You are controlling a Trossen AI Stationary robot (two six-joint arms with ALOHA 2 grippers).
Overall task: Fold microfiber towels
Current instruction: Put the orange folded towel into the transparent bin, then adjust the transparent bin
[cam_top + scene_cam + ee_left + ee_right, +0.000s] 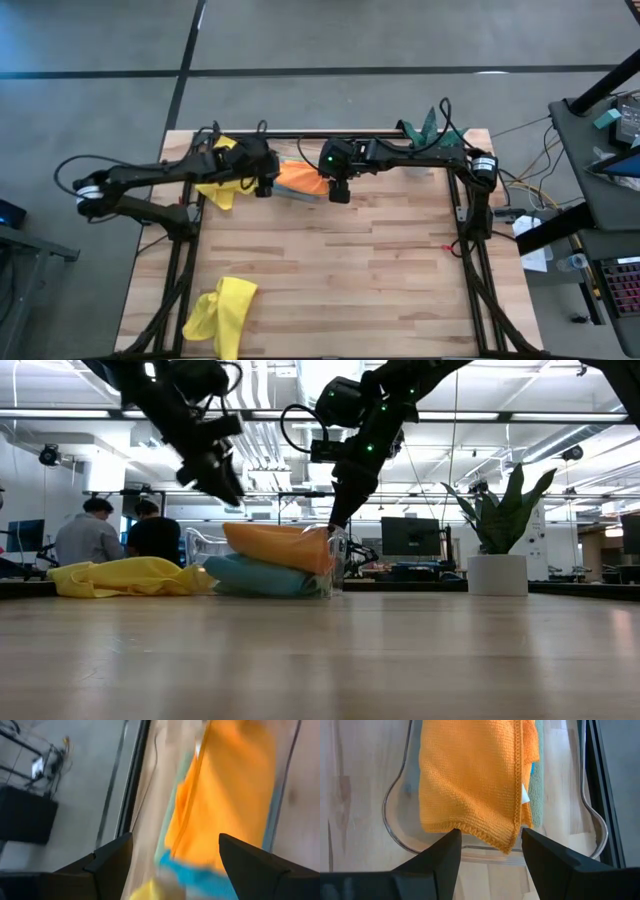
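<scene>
An orange towel (470,775) lies folded on top of a turquoise one (260,575) in a clear tray (395,827) at the table's far middle. A sage green edge (536,780) shows beside them. My left gripper (225,485) hangs open above the tray's left end, holding nothing. My right gripper (490,832) is open at the tray's right end, with the orange towel's hemmed edge (492,837) between its fingers. One yellow towel (222,188) lies crumpled left of the tray under my left arm. Another (222,312) lies bunched at the near left corner. My right gripper comes slanting down from the right at the orange towel's hemmed edge (512,795) and the tray's end wall (335,555). Its fingers stand on either side of that edge. I cannot tell whether they touch the towel or the tray.
A plant in a white pot (495,520) stands at the far right corner. The middle and near right of the wooden table (380,280) are bare wood. Two people (120,535) sit in the room behind the table.
</scene>
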